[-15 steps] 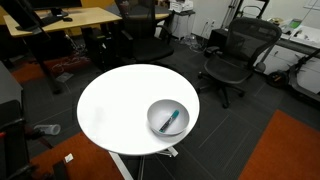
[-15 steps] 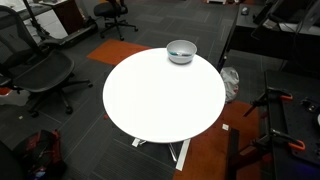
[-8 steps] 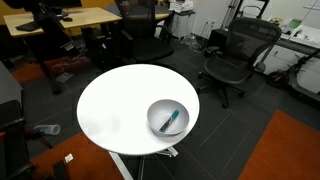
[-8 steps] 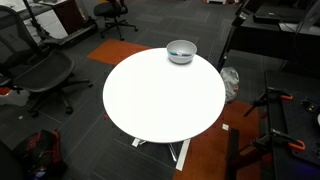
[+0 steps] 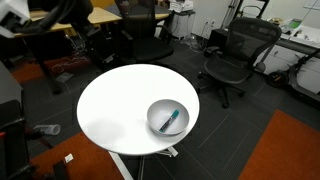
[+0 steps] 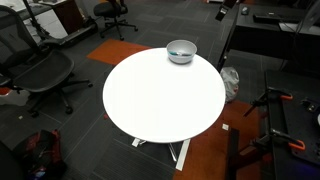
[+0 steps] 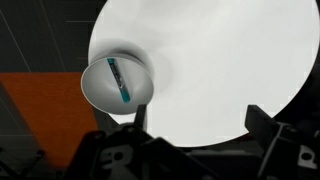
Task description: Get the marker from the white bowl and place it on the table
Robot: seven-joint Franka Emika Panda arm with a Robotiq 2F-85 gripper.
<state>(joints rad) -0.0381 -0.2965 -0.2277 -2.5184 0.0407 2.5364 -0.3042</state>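
Observation:
The white bowl [image 5: 153, 116] stands near the edge of the round white table [image 5: 115, 105], in both exterior views [image 6: 181, 52]. The teal-blue marker [image 5: 172, 121] lies slanted inside it. In the wrist view the bowl [image 7: 98, 88] with the marker [image 7: 118, 81] sits at the left, over the table [image 7: 220, 60]. My gripper [image 7: 200, 125] is open and empty, high above the table and to the side of the bowl. Its two dark fingers frame the lower part of the wrist view. Part of my arm [image 5: 62, 10] shows at the top left of an exterior view.
Black office chairs [image 5: 235, 55] and wooden desks [image 5: 75, 20] stand beyond the table. Another chair [image 6: 40, 75] stands beside the table. Orange carpet [image 5: 290, 150] and a dark rack [image 6: 270, 40] lie around the pedestal.
My arm has come further into an exterior view at the top left, where its gripper was already seen before. The bowl and the marker have not moved.

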